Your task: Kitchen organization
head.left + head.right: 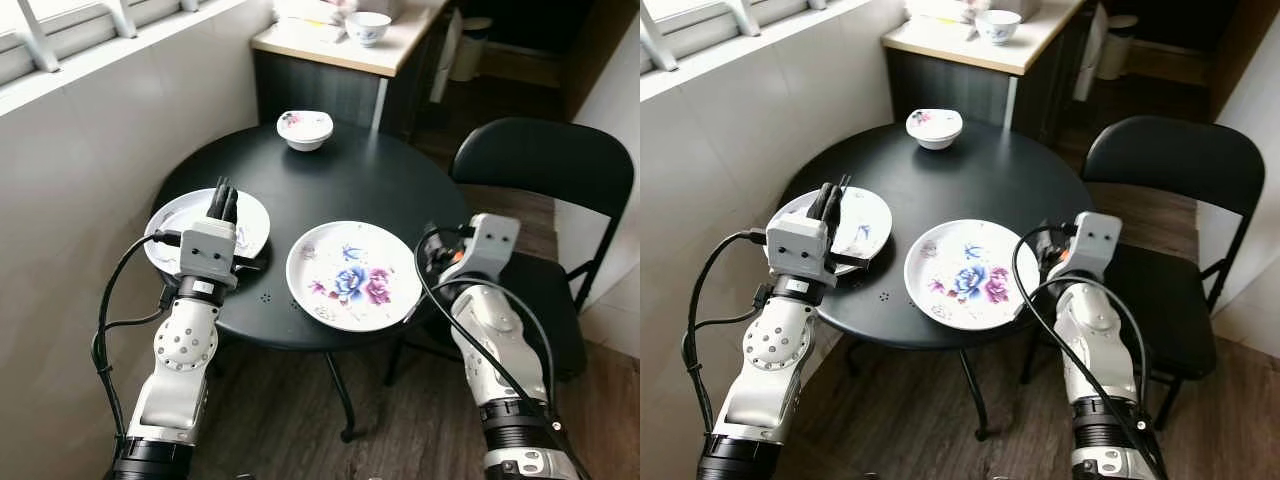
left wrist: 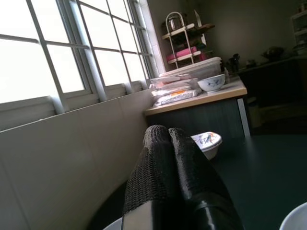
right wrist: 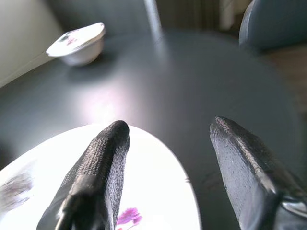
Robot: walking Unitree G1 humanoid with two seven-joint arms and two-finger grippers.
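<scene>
**Two arms raised at a round table set with plates**

Both silver arms reach up and forward from below to the near edge of a round black table (image 1: 360, 180). The left arm bends at the elbow and rises steeply, its wrist box over the rim of a white plate (image 1: 255, 215) on the table's left side. The left gripper (image 1: 224, 199) points away from the robot above that plate, its two black fingers (image 2: 168, 163) pressed together with nothing between them.

The right arm angles in from the right, its wrist at the table's edge just beside a large flowered plate (image 1: 350, 275) that lies flat near the front. The right gripper (image 3: 168, 139) hovers at this plate's rim with its fingers spread wide apart, holding nothing.

A small flowered bowl (image 1: 305, 128) sits at the far side of the table, well apart from both grippers. A black chair (image 1: 545, 160) stands to the right, and a counter (image 1: 340, 45) with another bowl (image 1: 367, 27) lies beyond.
</scene>
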